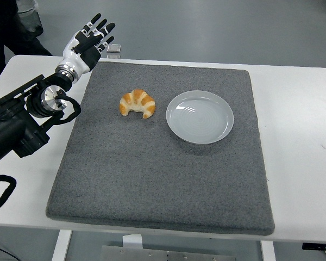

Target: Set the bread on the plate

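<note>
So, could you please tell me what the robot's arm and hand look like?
The left arm is black and blocky, with a round silver wrist joint and a looping black cable. The left hand has a white shell with black five-finger digits.
</note>
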Controlling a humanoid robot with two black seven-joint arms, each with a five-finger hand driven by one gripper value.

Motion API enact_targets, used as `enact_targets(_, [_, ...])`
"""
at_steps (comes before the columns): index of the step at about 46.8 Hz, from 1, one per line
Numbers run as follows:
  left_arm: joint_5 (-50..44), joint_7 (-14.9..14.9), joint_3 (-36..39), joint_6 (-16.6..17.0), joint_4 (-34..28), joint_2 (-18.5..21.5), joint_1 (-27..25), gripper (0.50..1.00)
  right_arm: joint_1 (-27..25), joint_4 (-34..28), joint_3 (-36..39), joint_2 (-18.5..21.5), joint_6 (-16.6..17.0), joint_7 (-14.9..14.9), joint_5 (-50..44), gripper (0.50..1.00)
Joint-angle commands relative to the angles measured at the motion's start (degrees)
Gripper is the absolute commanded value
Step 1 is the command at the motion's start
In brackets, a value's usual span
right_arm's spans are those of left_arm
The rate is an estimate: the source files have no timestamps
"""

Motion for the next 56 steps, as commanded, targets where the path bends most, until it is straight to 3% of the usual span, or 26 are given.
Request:
enact_targets(1, [4.9,0.0,0.2,-0.3,0.0,0.2,-0.8,0.992,0.0,0.0,0.0,0.0,0.0,0.0,0.0,0.932])
enact_targets(15, [27.7,-0.1,0.3,-2.8,-4.6,2.0,-2.4,0.992,0.0,0.0,0.0,0.0,0.0,0.0,0.0,0.932])
enact_targets(23, [36.9,0.4,1.0,-7.5,-5.8,3.5,-3.3,0.992,0.0,0.0,0.0,0.0,0.0,0.0,0.0,0.93])
enact_targets(37, [41.9,0.4,15.3,-11.0,-5.9,8.7,-10.3,0.99,0.0,0.0,0.0,0.0,0.0,0.0,0.0,0.93])
enact_targets(44, [44.1,0.0,23.2,-11.1,-6.6,10.4,-14.6,0.99,0.1,0.0,0.0,0.0,0.0,0.0,0.0,0.93])
enact_targets(56, [61.4,-0.2,26.2,-11.1,-8.1,10.4,-16.6,0.988,0.1,0.0,0.0,0.0,0.0,0.0,0.0,0.93])
